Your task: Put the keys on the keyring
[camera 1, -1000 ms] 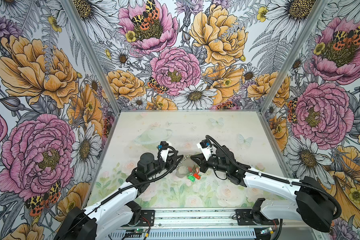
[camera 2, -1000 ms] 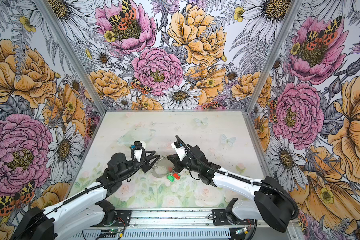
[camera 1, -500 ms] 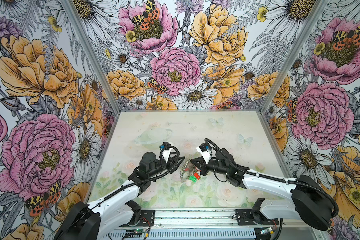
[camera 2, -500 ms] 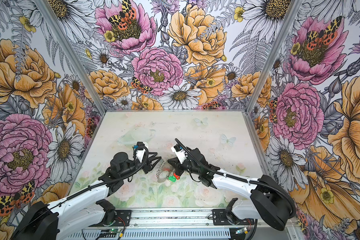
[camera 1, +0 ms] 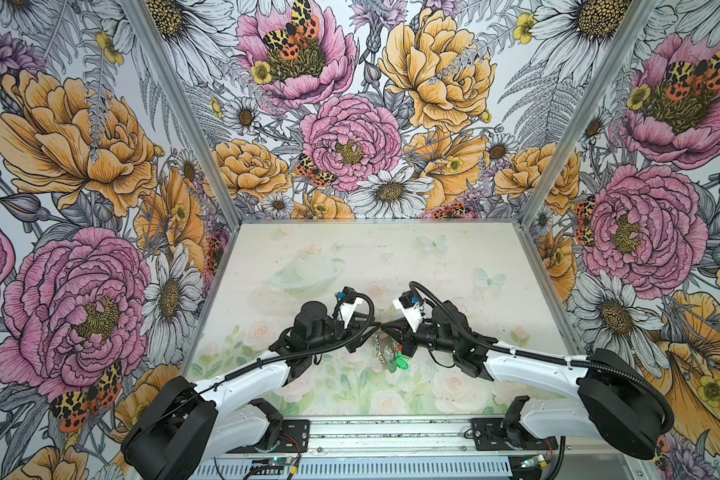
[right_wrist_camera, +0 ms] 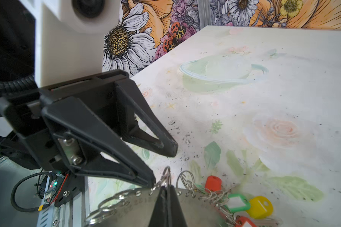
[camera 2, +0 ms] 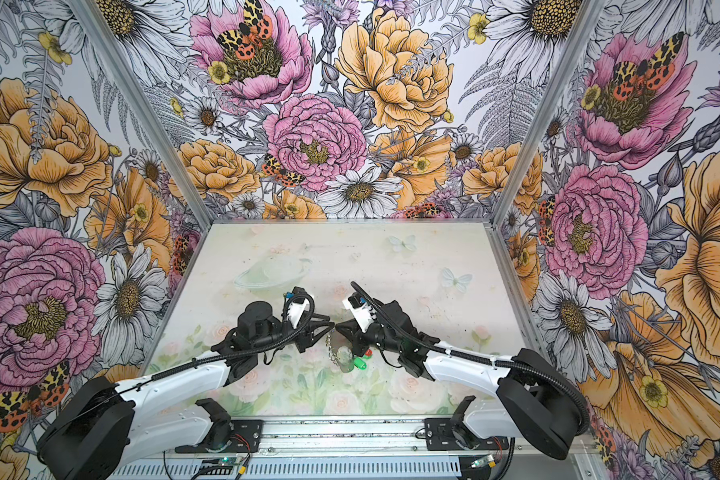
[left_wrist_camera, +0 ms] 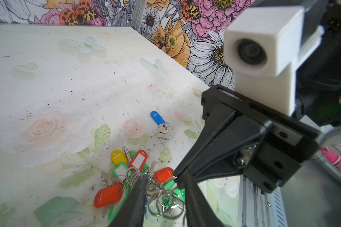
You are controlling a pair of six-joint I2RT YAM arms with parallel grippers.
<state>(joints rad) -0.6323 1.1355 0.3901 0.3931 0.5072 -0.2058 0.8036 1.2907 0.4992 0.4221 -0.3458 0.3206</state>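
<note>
My right gripper (right_wrist_camera: 166,189) is shut on the rim of the flat grey keyring (right_wrist_camera: 130,210), right beside a small silver ring. The keyring hangs tilted between both grippers in a top view (camera 1: 385,353). Several keys hang from its rings as a bunch of red, green and yellow tags (left_wrist_camera: 108,194) (right_wrist_camera: 237,202). My left gripper (left_wrist_camera: 165,188) faces the right gripper (camera 1: 385,326) tip to tip. Its jaws stand apart around loose silver rings, one fingertip (right_wrist_camera: 152,182) touching a ring on the rim. A lone blue key (left_wrist_camera: 157,119) lies flat on the table beyond the bunch.
The floral table (camera 1: 350,257) is walled on three sides by flower-print panels. A metal rail (camera 1: 391,432) with both arm bases runs along the front edge. The bunch's lowest tags (camera 2: 360,364) hang clear of the table under the grippers.
The left gripper has slid right until its tips meet the right gripper's, and its jaws have narrowed. The right gripper has kept its hold on the keyring, shifting only slightly.
</note>
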